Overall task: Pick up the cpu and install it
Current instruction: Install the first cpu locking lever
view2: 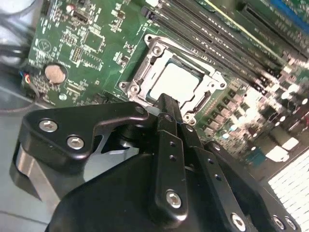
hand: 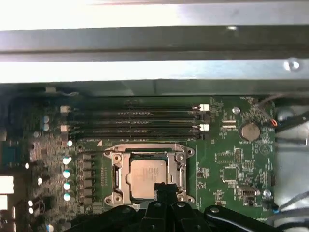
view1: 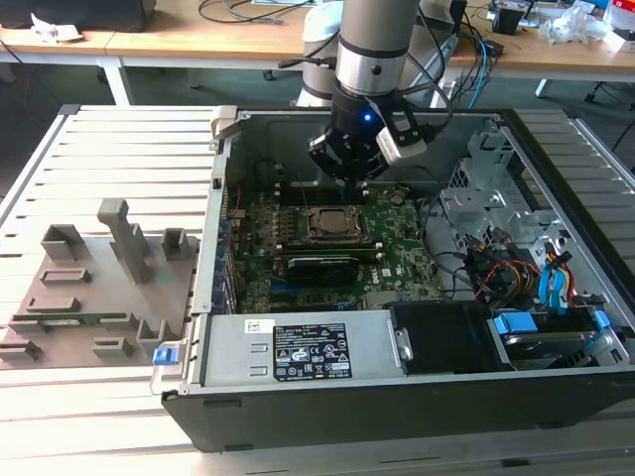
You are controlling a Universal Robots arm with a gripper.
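End effector (view2: 166, 104) fingers pressed together, holding nothing, hovering above the cpu (view2: 177, 83), which sits in the socket (hand: 147, 176) directly below its tip. First wrist view adds memory slots (hand: 135, 123) beyond the cpu; exterior view shows the open computer case (view1: 397, 297) on the counter (view1: 109, 139).

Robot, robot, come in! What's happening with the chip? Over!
Gripper above the motherboard, fingers together, holding nothing. Cpu sits flat in its socket. Nothing in the way.
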